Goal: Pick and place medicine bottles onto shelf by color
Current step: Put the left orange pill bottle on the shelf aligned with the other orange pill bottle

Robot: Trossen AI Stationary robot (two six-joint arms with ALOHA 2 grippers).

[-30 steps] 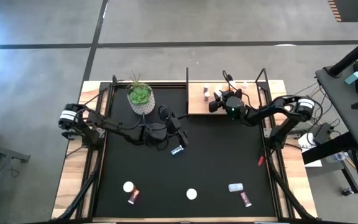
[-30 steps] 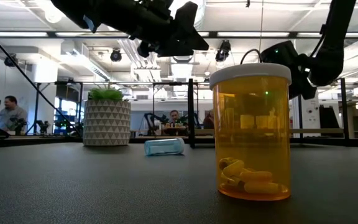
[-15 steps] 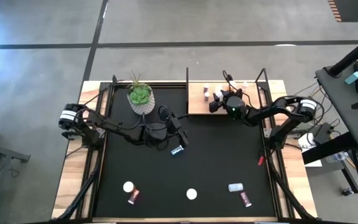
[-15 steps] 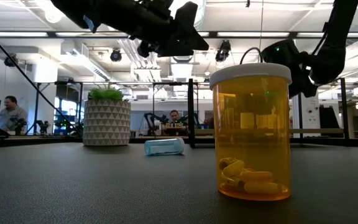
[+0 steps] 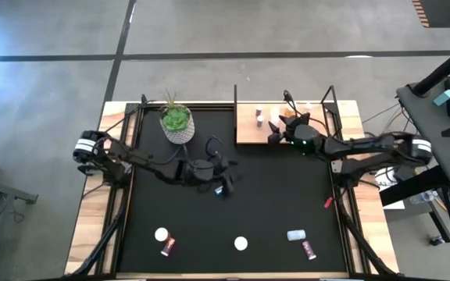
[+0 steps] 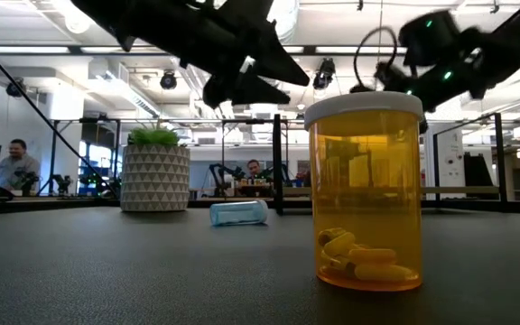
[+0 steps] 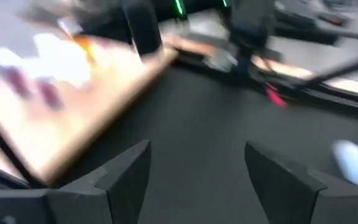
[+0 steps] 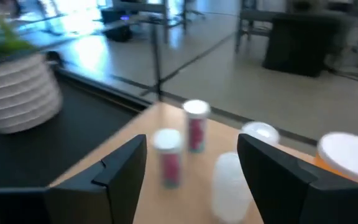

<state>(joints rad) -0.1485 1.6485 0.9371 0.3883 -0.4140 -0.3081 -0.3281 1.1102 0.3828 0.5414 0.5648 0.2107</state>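
My left gripper (image 5: 225, 183) is open and empty, slanting down high above a blue bottle (image 6: 239, 212) that lies on its side on the black mat; in its wrist view (image 7: 194, 177) nothing is between the fingers. My right gripper (image 5: 281, 123) is open and empty above the light-wood shelf (image 5: 248, 131). Its wrist view (image 8: 191, 180) shows two pink bottles (image 8: 169, 158), white ones (image 8: 232, 180) and an orange one (image 8: 347, 155) standing on the shelf. An orange white-capped bottle (image 6: 364, 194) stands upright near the table's near edge.
A white pot with a green plant (image 5: 176, 123) stands at the far left of the mat. More bottles sit along the near edge: a white-capped one (image 5: 161, 234), a pink one (image 5: 167, 247), a pale blue one (image 5: 296, 234) and another pink one (image 5: 309, 250). A small red thing (image 5: 327, 201) lies at the right edge.
My left gripper has tipped down and come over the blue bottle, which has stayed lying where it was. My right arm has stretched out toward the table's right side, and its gripper has risen over the shelf.
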